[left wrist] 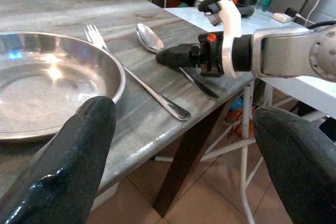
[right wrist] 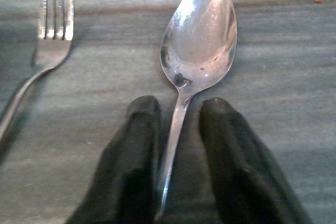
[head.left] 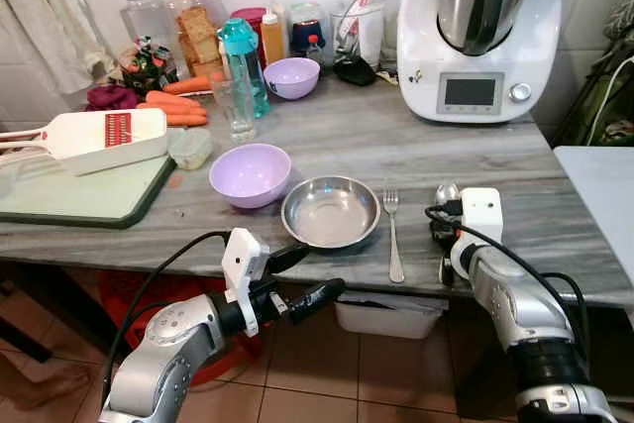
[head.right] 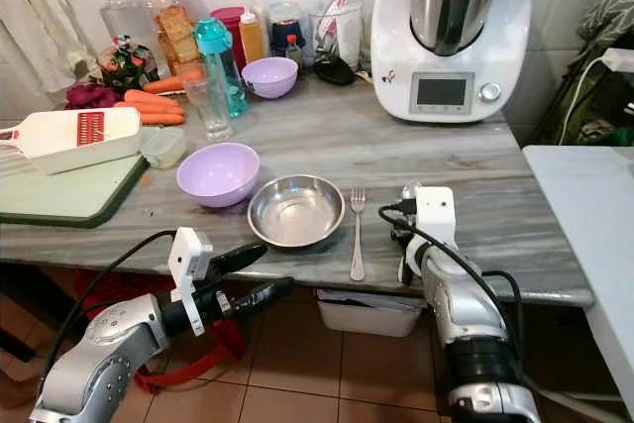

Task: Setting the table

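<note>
A steel bowl (head.left: 331, 211) sits near the grey counter's front edge (head.left: 555, 279), with a fork (head.left: 393, 235) lying just to its right. Right of the fork lies a spoon (right wrist: 198, 35), bowl end pointing away from me. My right gripper (right wrist: 178, 106) rests low over the spoon's handle; its fingertips (right wrist: 143, 109) straddle the handle with a narrow gap, slightly open. My left gripper (head.left: 319, 270) hangs open in front of the counter edge, below the steel bowl, holding nothing. The left wrist view shows the steel bowl (left wrist: 47, 82), fork and spoon.
A purple bowl (head.left: 250, 173) stands left of the steel bowl. Behind are a glass (head.left: 235, 106), carrots (head.left: 173, 106), jars, a smaller purple bowl (head.left: 291, 76) and a white food processor (head.left: 480, 32). A green cutting board (head.left: 79, 195) with a slicer (head.left: 99, 138) lies left. A white table (head.left: 604, 185) stands right.
</note>
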{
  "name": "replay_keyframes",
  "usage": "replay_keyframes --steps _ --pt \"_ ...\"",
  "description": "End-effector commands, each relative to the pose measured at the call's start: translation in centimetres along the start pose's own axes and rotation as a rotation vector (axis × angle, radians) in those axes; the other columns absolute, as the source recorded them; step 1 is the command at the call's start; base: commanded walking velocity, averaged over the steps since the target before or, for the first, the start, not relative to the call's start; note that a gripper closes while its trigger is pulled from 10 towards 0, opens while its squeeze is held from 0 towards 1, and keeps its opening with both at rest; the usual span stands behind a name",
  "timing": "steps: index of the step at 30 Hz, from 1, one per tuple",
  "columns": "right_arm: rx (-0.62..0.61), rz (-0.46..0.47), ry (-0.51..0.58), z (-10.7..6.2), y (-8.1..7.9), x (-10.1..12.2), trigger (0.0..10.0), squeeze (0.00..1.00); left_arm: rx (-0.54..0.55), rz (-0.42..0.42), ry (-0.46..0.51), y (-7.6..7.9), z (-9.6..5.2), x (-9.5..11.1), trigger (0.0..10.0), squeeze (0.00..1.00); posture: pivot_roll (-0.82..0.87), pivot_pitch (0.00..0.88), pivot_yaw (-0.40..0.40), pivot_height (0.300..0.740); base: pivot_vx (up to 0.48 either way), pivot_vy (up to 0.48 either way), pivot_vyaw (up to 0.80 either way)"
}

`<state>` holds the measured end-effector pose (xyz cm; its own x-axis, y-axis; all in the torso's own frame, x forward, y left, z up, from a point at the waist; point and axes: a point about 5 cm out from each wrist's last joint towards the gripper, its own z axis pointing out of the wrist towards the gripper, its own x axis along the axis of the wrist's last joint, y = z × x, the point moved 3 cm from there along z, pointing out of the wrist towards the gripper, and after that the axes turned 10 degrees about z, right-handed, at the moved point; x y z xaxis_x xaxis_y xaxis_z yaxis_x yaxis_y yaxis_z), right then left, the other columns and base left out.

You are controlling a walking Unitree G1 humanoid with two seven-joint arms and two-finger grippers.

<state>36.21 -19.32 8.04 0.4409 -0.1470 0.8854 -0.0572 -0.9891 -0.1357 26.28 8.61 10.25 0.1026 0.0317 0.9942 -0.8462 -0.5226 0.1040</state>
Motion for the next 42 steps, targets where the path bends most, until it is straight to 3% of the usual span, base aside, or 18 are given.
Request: replay_keyframes --steps 1,18,42 --pt "-0.011 0.001 -0.058 0.4 0.5 -1.2 0.0 0.00 -0.013 0.019 0.001 -0.1 -0.1 0.5 10.0 0.00 0.01 0.000 0.099 0.740 0.000 0.000 0.00" --pt "0.099 -0.034 -0.043 2.0 -2.9 -0.5 0.0 0.00 -0.021 0.025 -0.002 0.1 0.0 0.5 10.0 0.00 0.03 0.000 0.100 0.740 0.000 0.000 0.00" --pt "0.147 0.047 -0.040 2.1 -6.6 -1.3 0.0 0.00 -0.020 0.027 -0.006 0.3 0.3 0.5 10.0 0.00 0.02 0.000 0.100 0.740 0.000 0.000 0.00"
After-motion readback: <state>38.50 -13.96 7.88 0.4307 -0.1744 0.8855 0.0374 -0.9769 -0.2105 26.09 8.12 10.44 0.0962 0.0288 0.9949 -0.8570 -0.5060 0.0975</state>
